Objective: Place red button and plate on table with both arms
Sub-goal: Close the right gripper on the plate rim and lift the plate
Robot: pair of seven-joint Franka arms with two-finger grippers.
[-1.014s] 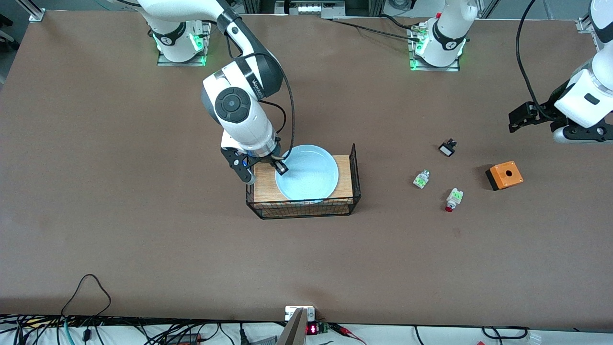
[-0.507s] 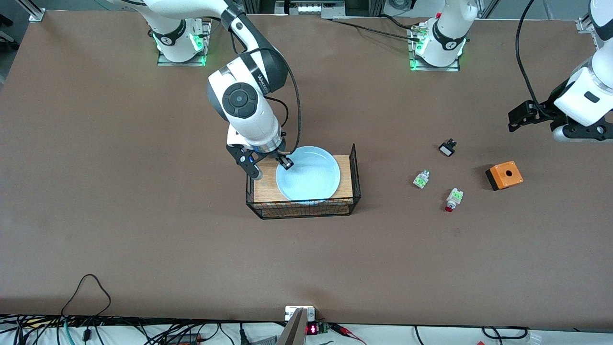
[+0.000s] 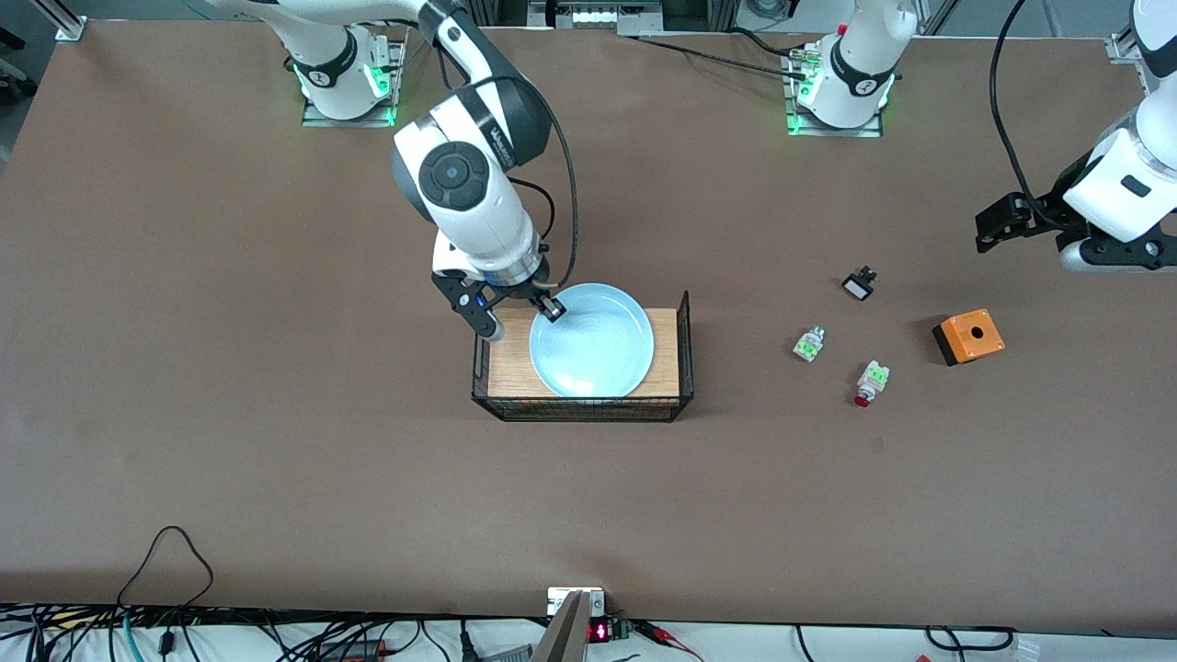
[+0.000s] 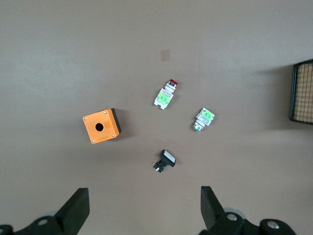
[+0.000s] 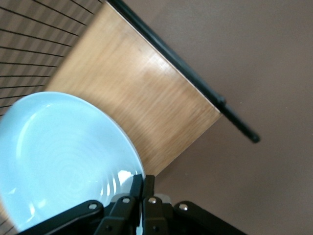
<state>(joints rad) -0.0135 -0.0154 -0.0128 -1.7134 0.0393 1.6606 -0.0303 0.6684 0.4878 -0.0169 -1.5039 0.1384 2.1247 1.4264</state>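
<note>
Pale blue plate (image 3: pixel 591 340) sits at the frame's centre over the wooden tray (image 3: pixel 581 359), its rim pinched by the right gripper (image 3: pixel 552 310); a second ago it lay a little lower and more tilted. At right of centre, the red button (image 3: pixel 870 382) lies unmoved on the table (image 3: pixel 230 386). Upper right, the left gripper (image 3: pixel 1030 225) waits with fingers spread, unchanged.

env: robotics lab | evidence: 2 bolted arm bases (image 3: pixel 844 78), cable bundles (image 3: pixel 184 634) at table (image 3: pixel 276 414) edge
</note>
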